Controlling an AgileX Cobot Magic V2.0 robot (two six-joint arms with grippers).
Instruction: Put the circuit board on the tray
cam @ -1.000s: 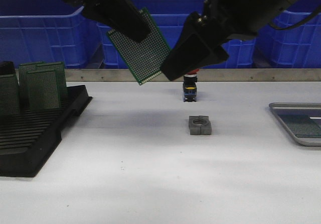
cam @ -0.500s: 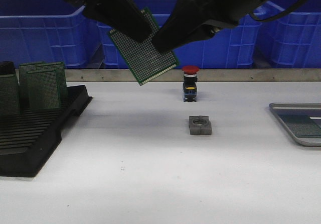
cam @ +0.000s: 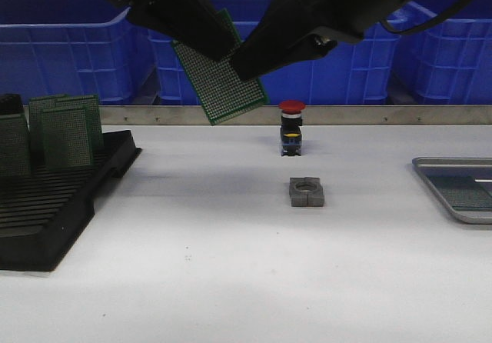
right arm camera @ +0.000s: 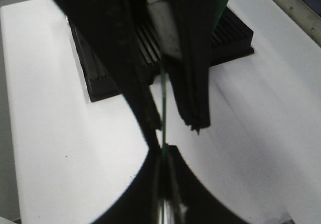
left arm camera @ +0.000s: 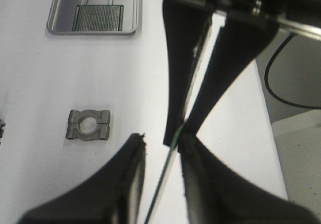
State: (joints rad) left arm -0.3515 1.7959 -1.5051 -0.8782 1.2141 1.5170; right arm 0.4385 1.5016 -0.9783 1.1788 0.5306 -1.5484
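Observation:
The green perforated circuit board (cam: 223,78) hangs in the air over the table's back middle, between both grippers. My right gripper (cam: 250,62) is shut on its right edge; in the right wrist view (right arm camera: 163,151) the jaws pinch the thin green edge (right arm camera: 163,108). My left gripper (cam: 206,43) is at the board's upper left; in the left wrist view (left arm camera: 161,141) its jaws stand apart, with the board edge (left arm camera: 168,184) near one finger. The silver tray (cam: 461,214) lies at the table's right edge, with another board in it (left arm camera: 98,18).
A black slotted rack (cam: 54,204) holding several upright boards (cam: 65,131) stands at the left. A red push button (cam: 291,128) and a grey metal clamp block (cam: 307,191) sit in the middle. Blue crates (cam: 69,43) line the back behind a metal rail.
My right gripper rose from beside the board's lower right corner and closed on its right edge. The board has since tilted steeper and shifted slightly up and left.

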